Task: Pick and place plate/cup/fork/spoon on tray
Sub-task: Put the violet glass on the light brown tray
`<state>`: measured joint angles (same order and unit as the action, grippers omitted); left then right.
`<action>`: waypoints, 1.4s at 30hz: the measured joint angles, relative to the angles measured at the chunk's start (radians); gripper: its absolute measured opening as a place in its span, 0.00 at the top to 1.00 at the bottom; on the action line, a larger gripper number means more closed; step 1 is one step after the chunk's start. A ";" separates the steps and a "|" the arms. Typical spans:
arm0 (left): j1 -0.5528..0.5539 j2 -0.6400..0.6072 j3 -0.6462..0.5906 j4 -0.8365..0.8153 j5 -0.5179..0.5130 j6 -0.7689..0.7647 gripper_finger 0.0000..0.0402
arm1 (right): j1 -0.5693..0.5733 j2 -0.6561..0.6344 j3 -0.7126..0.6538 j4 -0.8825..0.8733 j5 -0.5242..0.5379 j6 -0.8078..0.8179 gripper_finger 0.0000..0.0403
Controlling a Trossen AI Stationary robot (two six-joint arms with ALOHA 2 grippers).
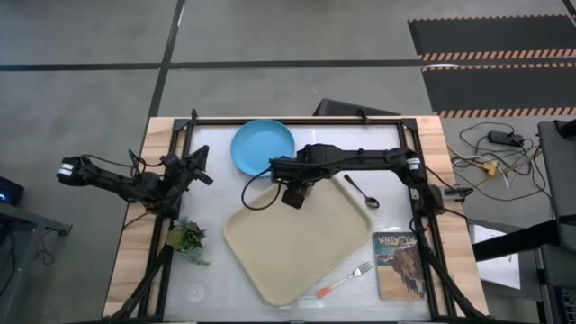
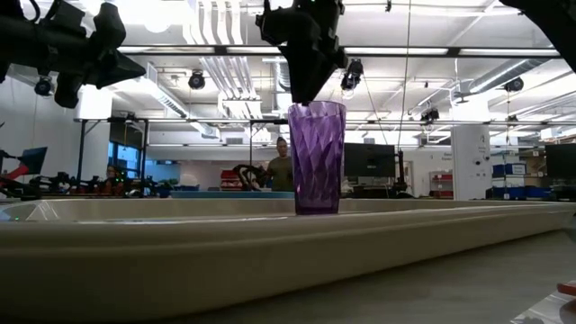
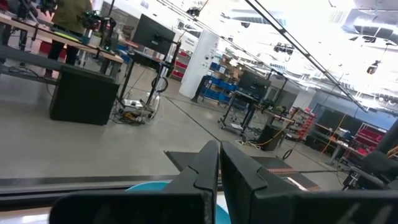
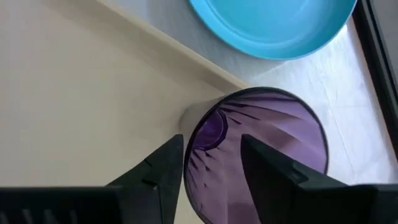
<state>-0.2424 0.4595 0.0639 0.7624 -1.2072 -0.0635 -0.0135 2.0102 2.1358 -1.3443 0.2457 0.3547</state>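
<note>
Cup (image 4: 261, 149) upright inside tray (image 1: 306, 243) corner; right gripper (image 4: 211, 162) straddles its rim, opening; left gripper (image 3: 219, 165) closed.

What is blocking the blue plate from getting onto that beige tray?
Nothing visible lies in the gap: the plate sits on the table just off the tray's far corner. But the purple cup stands upright on the tray there, the right gripper at its rim, one finger inside. The left gripper waits, shut, beside the plate.
</note>
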 joint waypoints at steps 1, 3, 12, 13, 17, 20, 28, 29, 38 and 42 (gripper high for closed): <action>0.000 0.000 -0.001 0.000 0.000 0.000 1.00 | 0.000 0.000 0.009 -0.008 0.000 0.000 0.62; 0.000 0.001 0.000 0.000 0.000 0.000 1.00 | 0.000 0.000 0.028 -0.023 0.000 -0.004 0.62; 0.000 -0.003 0.000 0.000 0.000 0.000 1.00 | 0.037 -0.005 0.089 0.006 -0.002 -0.021 0.68; 0.000 -0.003 0.000 0.000 0.000 0.000 1.00 | 0.045 -0.005 0.082 0.022 -0.002 -0.025 0.70; 0.000 -0.005 0.000 0.000 0.000 0.000 1.00 | 0.070 0.006 0.043 0.050 -0.003 -0.028 0.78; 0.000 -0.004 0.000 0.000 0.000 0.000 1.00 | 0.072 0.014 0.002 0.069 0.000 -0.028 0.85; 0.000 -0.004 0.000 0.000 0.000 0.000 1.00 | 0.072 0.014 -0.095 0.098 0.104 -0.033 0.97; 0.000 -0.003 0.000 0.000 0.000 0.000 1.00 | 0.072 0.014 -0.098 0.099 0.113 -0.033 0.98; 0.000 -0.004 0.000 0.000 0.000 0.000 1.00 | 0.067 0.014 -0.129 0.094 0.178 -0.014 0.98; 0.000 -0.005 -0.002 0.000 0.000 0.000 1.00 | 0.069 0.014 -0.142 0.093 0.176 -0.035 0.98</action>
<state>-0.2424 0.4549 0.0624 0.7620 -1.2075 -0.0635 0.0556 2.0243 1.9942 -1.2514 0.4214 0.3198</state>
